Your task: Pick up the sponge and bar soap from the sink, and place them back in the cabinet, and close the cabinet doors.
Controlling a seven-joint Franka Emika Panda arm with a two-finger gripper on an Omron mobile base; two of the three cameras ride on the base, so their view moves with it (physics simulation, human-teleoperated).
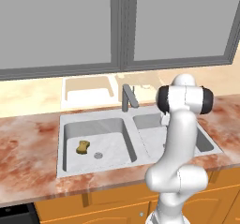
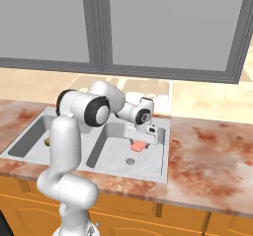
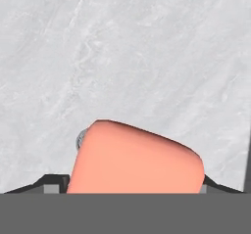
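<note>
Sponge (image 1: pixel 83 146) in left sink (image 1: pixel 93 164) basin, bar soap (image 2: pixel 139 145) in right basin

No text, label, brand, number or sign can be read anywhere in these pictures. The bar soap (image 3: pixel 135 159) shows a plain salmon-pink face with no stamp, the sponge (image 1: pixel 83 146) is a bare yellow-brown pad, and the sink (image 1: pixel 93 120) carries no maker's mark (its faucet (image 1: pixel 127 98) is plain grey too). The marbled tabletop (image 2: pixel 212 151) and the grey panels (image 1: pixel 61 26) above it are likewise unlettered.
</note>
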